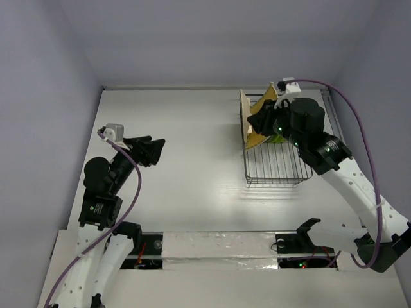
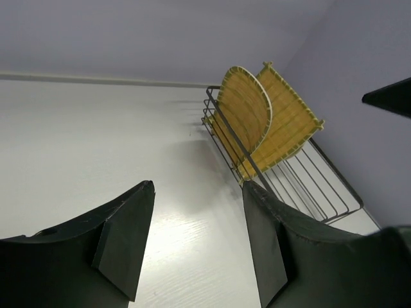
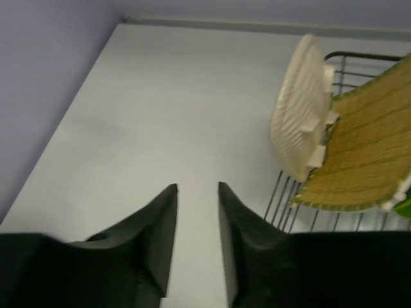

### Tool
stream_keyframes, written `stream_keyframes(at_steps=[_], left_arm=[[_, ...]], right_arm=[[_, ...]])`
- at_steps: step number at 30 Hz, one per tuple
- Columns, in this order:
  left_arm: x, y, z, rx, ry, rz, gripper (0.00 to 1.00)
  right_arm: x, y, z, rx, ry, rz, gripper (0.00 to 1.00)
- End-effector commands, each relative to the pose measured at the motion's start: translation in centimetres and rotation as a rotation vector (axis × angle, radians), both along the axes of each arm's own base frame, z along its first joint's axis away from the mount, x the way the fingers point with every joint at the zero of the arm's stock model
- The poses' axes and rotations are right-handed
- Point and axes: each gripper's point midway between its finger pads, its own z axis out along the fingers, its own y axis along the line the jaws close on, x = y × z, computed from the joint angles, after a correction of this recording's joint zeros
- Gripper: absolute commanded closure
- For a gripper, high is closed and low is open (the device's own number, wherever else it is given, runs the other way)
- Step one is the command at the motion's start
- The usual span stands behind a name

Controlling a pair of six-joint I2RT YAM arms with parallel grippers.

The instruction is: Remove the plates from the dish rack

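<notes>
Soft, even light, pretty bright. The desk (image 1: 192,141) shows a mild sheen up front and a faint shadow beside the dish rack (image 1: 273,182). Right wrist view's blurry; top view's sharp.

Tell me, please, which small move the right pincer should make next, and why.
Probably shift the right pincer toward the round cream plate standing in the dish rack: it holds nothing, stands slightly open, and points at the table beside the rack.
</notes>
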Motion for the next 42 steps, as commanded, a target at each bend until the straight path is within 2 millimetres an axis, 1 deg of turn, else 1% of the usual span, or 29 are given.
stream_keyframes(at_steps=[1, 2, 3, 4, 5, 6, 7, 8, 10, 11, 14, 15, 17, 18, 19, 20, 21, 22, 23, 25, 26, 27, 29, 30, 33, 35, 36, 40, 42], left_arm=[[0.0, 0.1, 0.0, 0.018, -0.019, 0.010, 0.46], [0.0, 0.2, -0.1, 0.020, -0.015, 0.012, 0.46], [-0.1, 0.2, -0.1, 0.021, -0.016, 0.010, 0.46], [-0.1, 0.1, -0.1, 0.017, -0.014, 0.008, 0.47], [-0.1, 0.0, 0.0, 0.013, -0.022, 0.002, 0.53], [-0.2, -0.1, 0.1, 0.011, -0.027, -0.005, 0.57], [-0.3, -0.1, 0.1, 0.007, -0.030, -0.007, 0.62], [-0.3, -0.1, 0.1, 0.004, -0.030, -0.006, 0.75], [-0.3, 0.1, 0.3, 0.002, -0.032, 0.005, 0.89], [-0.4, 0.2, 0.3, -0.001, -0.035, 0.009, 1.00], [-0.3, 0.4, 0.3, -0.005, -0.029, 0.023, 1.00], [-0.1, 0.5, 0.2, -0.005, -0.025, 0.032, 1.00], [0.1, 0.5, -0.2, -0.001, -0.008, 0.038, 1.00], [0.2, 0.6, -0.2, 0.001, -0.004, 0.041, 1.00], [0.2, 0.6, -0.3, 0.001, -0.001, 0.041, 0.99], [0.3, 0.5, -0.5, 0.003, 0.010, 0.041, 0.90], [0.4, 0.5, -0.6, 0.004, 0.014, 0.041, 0.86], [0.3, 0.5, -0.7, 0.004, 0.016, 0.038, 0.81], [0.2, 0.5, -0.6, 0.003, 0.011, 0.035, 0.73], [0.1, 0.4, -0.4, 0.002, 0.004, 0.027, 0.65], [-0.1, 0.4, -0.3, 0.001, -0.001, 0.026, 0.62], [-0.1, 0.4, -0.3, 0.000, -0.004, 0.026, 0.60], [-0.2, 0.3, -0.2, -0.001, -0.008, 0.023, 0.57], [-0.2, 0.3, -0.2, -0.001, -0.006, 0.021, 0.57], [-0.2, 0.1, -0.3, 0.000, -0.005, 0.009, 0.55], [-0.2, 0.1, -0.2, 0.000, -0.008, 0.006, 0.55], [-0.3, 0.1, -0.1, -0.002, -0.011, 0.007, 0.55], [-0.5, -0.1, 0.1, -0.005, -0.018, -0.003, 0.55], [-0.6, -0.2, 0.1, -0.005, -0.021, -0.007, 0.55]], right_arm=[[1.0, -3.2, 3.8, -0.058, -0.125, -0.153, 0.58], [1.5, -3.3, 3.5, -0.084, -0.124, -0.161, 0.51], [1.9, -4.0, 3.1, -0.128, -0.121, -0.198, 0.51], [2.3, -4.3, 3.0, -0.149, -0.113, -0.214, 0.57], [2.8, -4.3, 3.2, -0.166, -0.112, -0.228, 0.81], [2.9, -4.6, 3.5, -0.176, -0.117, -0.243, 0.82], [3.5, -4.9, 3.0, -0.207, -0.106, -0.269, 1.00], [3.8, -5.0, 2.9, -0.223, -0.102, -0.278, 1.00], [5.0, -5.5, 2.2, -0.276, -0.082, -0.324, 1.00], [5.3, -5.6, 1.9, -0.297, -0.074, -0.341, 1.00], [6.7, -5.9, 1.1, -0.353, -0.047, -0.388, 1.00], [7.0, -5.8, 0.9, -0.363, -0.044, -0.388, 0.95], [8.0, -5.3, 0.8, -0.386, -0.042, -0.386, 0.75], [8.1, -4.8, 0.6, -0.400, -0.043, -0.376, 0.50], [8.5, -4.7, 0.4, -0.424, -0.040, -0.373, 0.38], [9.2, -3.8, 0.0, -0.439, -0.033, -0.362, 0.29], [9.6, -3.6, -0.2, -0.450, -0.026, -0.362, 0.20], [9.8, -3.1, -0.6, -0.467, -0.015, -0.353, 0.19], [10.8, -2.5, -1.2, -0.483, -0.006, -0.353, 0.17], [11.8, -2.3, -1.8, -0.516, 0.000, -0.368, 0.18], [12.6, -1.9, -3.1, -0.546, 0.022, -0.367, 0.18], [13.0, -1.9, -2.7, -0.548, 0.014, -0.382, 0.21], [13.9, -2.2, -3.3, -0.595, 0.022, -0.412, 0.23], [14.6, -1.9, -3.7, -0.611, 0.029, -0.420, 0.24], [15.5, -1.4, -5.1, -0.663, 0.056, -0.405, 0.33], [15.7, -1.1, -5.5, -0.693, 0.057, -0.411, 0.37], [15.8, -1.3, -5.6, -0.704, 0.059, -0.420, 0.41], [16.2, -1.6, -6.6, -0.760, 0.066, -0.466, 0.47], [16.5, -1.1, -7.4, -0.781, 0.072, -0.468, 0.49]])
